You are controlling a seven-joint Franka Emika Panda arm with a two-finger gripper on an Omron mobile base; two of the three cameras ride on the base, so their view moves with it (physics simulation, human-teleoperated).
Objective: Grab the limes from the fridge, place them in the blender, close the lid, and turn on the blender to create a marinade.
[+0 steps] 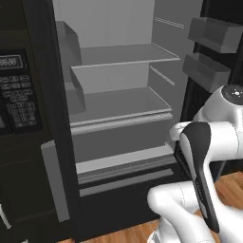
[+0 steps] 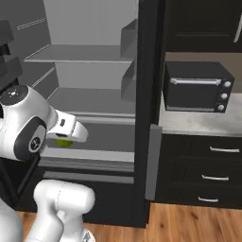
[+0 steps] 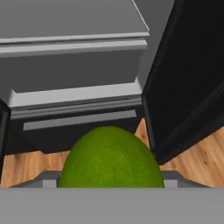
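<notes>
One lime (image 3: 109, 159), bright yellow-green, sits close in front of the hand camera, up in the air before the open fridge (image 3: 74, 65), with wooden floor showing behind it. In the right base view the same lime (image 2: 61, 142) peeks out under the white hand, where my gripper (image 2: 66, 137) is shut on it, level with the fridge's lower drawer. The fingers themselves show in part, one on each side of the fruit. The fridge (image 1: 123, 54) stands open, with pale grey shelves. The blender and the lid are out of view.
The fridge's right door (image 1: 209, 71), with grey bins, stands open beside my arm. A black keypad panel (image 1: 16, 90) is on the left. Right of the fridge, a black oven (image 2: 198, 87) rests on a counter over dark drawers (image 2: 203, 170). Wooden floor (image 3: 26, 166) lies below.
</notes>
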